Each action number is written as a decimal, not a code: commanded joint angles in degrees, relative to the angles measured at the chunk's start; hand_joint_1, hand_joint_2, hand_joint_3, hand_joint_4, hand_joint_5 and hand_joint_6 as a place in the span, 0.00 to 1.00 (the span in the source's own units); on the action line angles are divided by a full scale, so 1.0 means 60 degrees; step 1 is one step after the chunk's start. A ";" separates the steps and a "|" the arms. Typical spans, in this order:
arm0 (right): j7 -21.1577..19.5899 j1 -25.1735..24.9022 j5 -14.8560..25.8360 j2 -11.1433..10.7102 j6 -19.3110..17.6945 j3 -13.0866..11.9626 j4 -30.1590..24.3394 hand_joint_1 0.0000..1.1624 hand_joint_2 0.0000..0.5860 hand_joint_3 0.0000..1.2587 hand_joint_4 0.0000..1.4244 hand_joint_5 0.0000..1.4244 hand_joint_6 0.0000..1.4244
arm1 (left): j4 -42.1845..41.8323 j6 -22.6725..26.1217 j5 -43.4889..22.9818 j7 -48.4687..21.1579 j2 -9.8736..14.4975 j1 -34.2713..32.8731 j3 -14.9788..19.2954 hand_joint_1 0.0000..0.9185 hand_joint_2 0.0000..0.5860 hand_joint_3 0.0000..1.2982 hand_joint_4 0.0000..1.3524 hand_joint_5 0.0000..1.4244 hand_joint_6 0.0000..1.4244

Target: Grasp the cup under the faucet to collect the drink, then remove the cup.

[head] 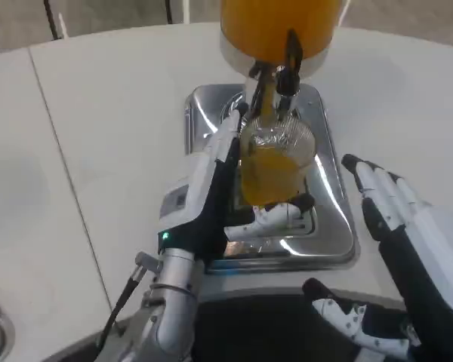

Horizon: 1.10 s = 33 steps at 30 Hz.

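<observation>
Head view, white table [98, 113], steel tray [328, 196], tan floor [106, 15]

Left hand [211, 197]: white back, black palm and finger undersides, small green light near wrist. Silver forearm [172, 313], black cable [121, 308] alongside. Right hand [404, 253]: white segments over black, black fingertips.

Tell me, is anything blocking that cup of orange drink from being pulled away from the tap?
Yes, the tap reaches down into its mouth and blocks a straight sideways pull. The left hand is open beside the cup under the faucet, over the steel tray. The right hand waits open, off to one side.
</observation>
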 commanded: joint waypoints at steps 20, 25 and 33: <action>0.0430 -0.0180 -0.0355 0.0194 0.0521 0.0111 -0.0061 0.60 0.55 0.00 0.00 0.00 0.06 | 0.0586 0.0420 0.0246 0.0933 -0.0596 -0.0210 -0.0360 0.31 0.04 0.00 0.00 0.11 0.09; 0.0647 -0.0098 -0.0345 -0.0030 0.0510 -0.0158 -0.0267 0.60 0.55 0.00 0.00 0.00 0.07 | 0.0796 0.0867 0.0321 0.1167 -0.0803 -0.0406 -0.0548 0.27 0.03 0.00 0.00 0.13 0.11; 0.0930 -0.0087 -0.0350 0.0126 0.0609 -0.0887 -0.0563 0.59 0.56 0.00 0.00 0.00 0.09 | 0.1620 0.2884 0.0877 0.3379 -0.1827 -0.0949 -0.0881 0.30 0.09 0.16 0.20 0.45 0.58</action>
